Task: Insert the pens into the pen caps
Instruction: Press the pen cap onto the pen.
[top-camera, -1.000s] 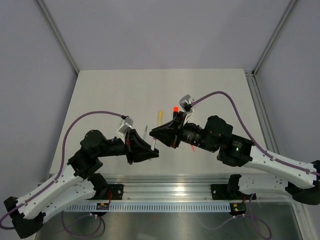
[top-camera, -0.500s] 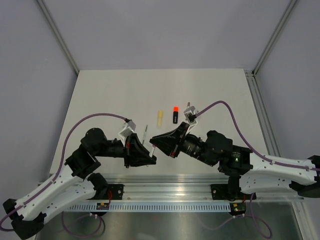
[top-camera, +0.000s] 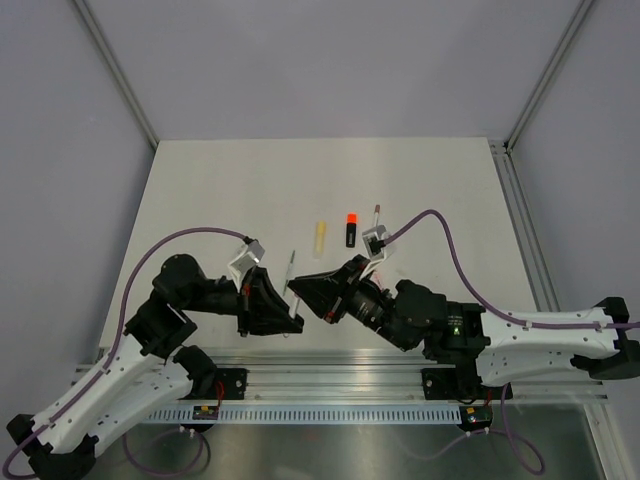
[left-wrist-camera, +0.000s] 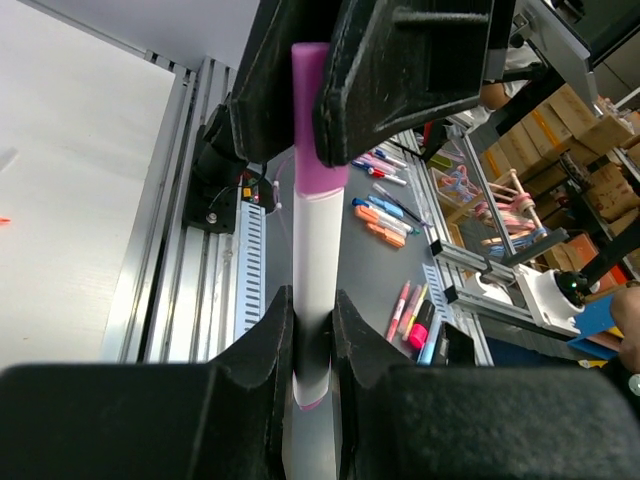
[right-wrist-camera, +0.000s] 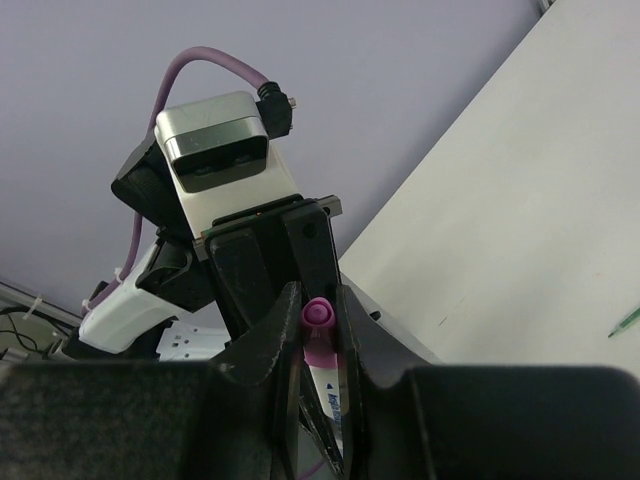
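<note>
The slim white-barrelled pen (left-wrist-camera: 312, 290) is held in the air between the two arms, above the near edge of the pale tabletop (top-camera: 220, 190), with a short purple plastic cap (left-wrist-camera: 318, 140) over its far end. The left claw (left-wrist-camera: 312, 325) pinches the barrel close to its tail, and the right claw (right-wrist-camera: 320, 320) is pressed onto the cap from both sides, so the two meet nose to nose. The cap looks on, though I cannot tell whether it is fully home. To do this step well, I judge the push should run straight along the barrel's own line with no sideways lean, since a thin pen gripped so near its end could pivot or slide back through the fingers. A firm squeeze on both and a slow closing of the gap seem wisest. A pale yellow highlighter (top-camera: 320, 236) and a stubby black highlighter with an orange tip (top-camera: 351, 229) lie side by side further out on the tabletop, well apart from both claws.
</note>
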